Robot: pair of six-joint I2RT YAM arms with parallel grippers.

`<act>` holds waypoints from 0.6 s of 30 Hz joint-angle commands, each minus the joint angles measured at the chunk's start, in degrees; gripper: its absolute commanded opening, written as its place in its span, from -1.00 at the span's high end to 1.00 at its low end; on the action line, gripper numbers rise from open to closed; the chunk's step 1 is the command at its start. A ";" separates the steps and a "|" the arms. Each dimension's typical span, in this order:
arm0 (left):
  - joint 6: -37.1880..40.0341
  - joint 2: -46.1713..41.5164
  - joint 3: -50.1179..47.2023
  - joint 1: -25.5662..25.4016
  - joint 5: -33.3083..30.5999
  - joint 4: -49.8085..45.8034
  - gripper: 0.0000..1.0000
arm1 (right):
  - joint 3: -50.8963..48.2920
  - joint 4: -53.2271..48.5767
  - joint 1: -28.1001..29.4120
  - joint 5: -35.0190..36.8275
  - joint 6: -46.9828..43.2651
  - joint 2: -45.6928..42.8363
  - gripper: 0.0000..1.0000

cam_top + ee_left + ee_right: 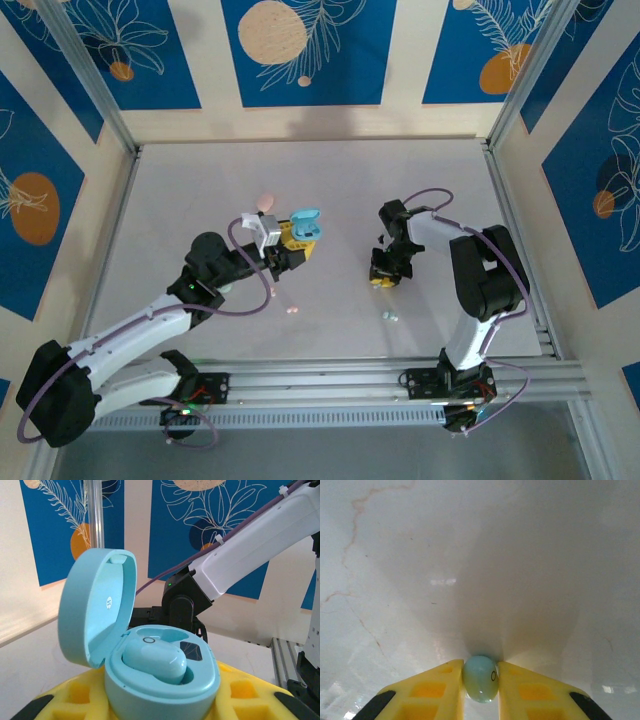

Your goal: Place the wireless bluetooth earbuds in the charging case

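Observation:
My left gripper (296, 243) is shut on a pale blue charging case (160, 680) with its lid (97, 605) swung open; the same case (305, 225) shows mid-table in the top view. One pale blue earbud (155, 660) lies in the case's near socket, while the far socket is bare. My right gripper (383, 277) points down at the table and is shut on a second pale blue earbud (480, 678), pinched between its yellow fingers (437, 692) just above the white surface.
A pale blue earbud (390, 315) and a pink earbud (292, 310) lie loose on the near table. A pink case (265, 202) sits behind the left gripper. Metal frame rails border the table on the left, right and front.

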 commanded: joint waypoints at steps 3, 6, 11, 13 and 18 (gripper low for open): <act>-0.48 0.90 0.03 -0.76 -0.10 2.28 0.32 | -0.49 0.20 0.50 -2.33 1.58 -6.43 0.55; -0.74 1.33 -0.13 -0.82 -0.02 2.70 0.32 | 0.00 -0.69 1.31 -2.37 1.93 -9.46 0.55; -0.58 1.40 -0.26 -0.82 -0.08 2.68 0.32 | 1.91 -3.10 2.80 -2.15 2.72 -13.49 0.55; -0.23 1.22 -0.53 -0.77 -0.25 2.42 0.32 | 3.52 -4.51 3.63 -1.85 2.97 -15.15 0.55; 0.82 1.70 -0.58 -0.82 -0.41 1.60 0.32 | 9.03 -8.36 6.46 -0.27 3.47 -20.17 0.55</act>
